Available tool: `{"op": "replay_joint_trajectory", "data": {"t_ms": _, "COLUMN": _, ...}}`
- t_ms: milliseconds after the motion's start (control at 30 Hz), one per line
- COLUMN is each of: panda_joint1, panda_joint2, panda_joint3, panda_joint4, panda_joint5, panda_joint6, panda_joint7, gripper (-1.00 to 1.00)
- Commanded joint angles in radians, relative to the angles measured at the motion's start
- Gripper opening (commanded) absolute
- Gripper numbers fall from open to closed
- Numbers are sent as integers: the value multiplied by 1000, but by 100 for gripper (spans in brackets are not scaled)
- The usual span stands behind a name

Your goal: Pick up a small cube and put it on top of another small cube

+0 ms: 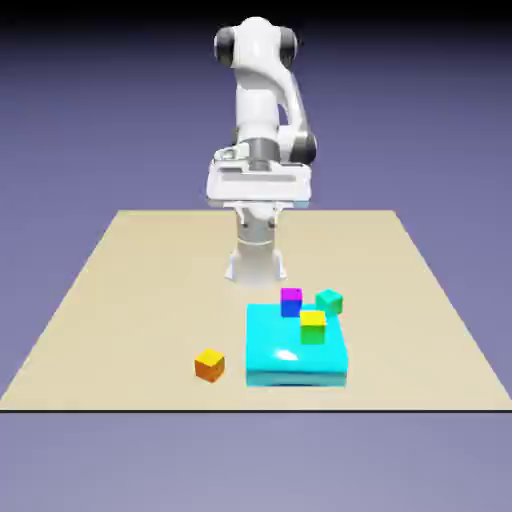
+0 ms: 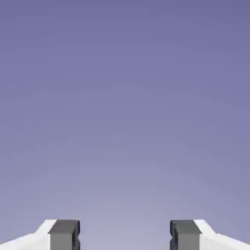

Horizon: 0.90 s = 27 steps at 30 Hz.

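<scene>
orange cube (image 1: 209, 364) on table, fingers (image 2: 64, 235) raised, well apart

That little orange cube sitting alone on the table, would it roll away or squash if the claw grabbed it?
The orange cube has flat faces and sharp edges, so it probably slides rather than rolls. It looks rigid, so squashing seems unlikely. Being small, it might twist if the open gripper pinches it off-centre.
</scene>
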Motion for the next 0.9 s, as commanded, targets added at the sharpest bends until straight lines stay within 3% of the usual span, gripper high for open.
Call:
{"op": "replay_joint_trajectory", "data": {"t_ms": 0, "panda_joint1": 18, "panda_joint2": -14, "panda_joint3": -36, "panda_joint4": 5, "panda_joint5": -9, "panda_joint6": -7, "panda_joint7": -28, "gripper": 0}}
{"op": "replay_joint_trajectory", "data": {"t_ms": 867, "panda_joint1": 494, "panda_joint2": -374, "panda_joint3": -979, "panda_joint4": 146, "panda_joint5": -234, "panda_joint6": -197, "panda_joint7": -753, "gripper": 0}}
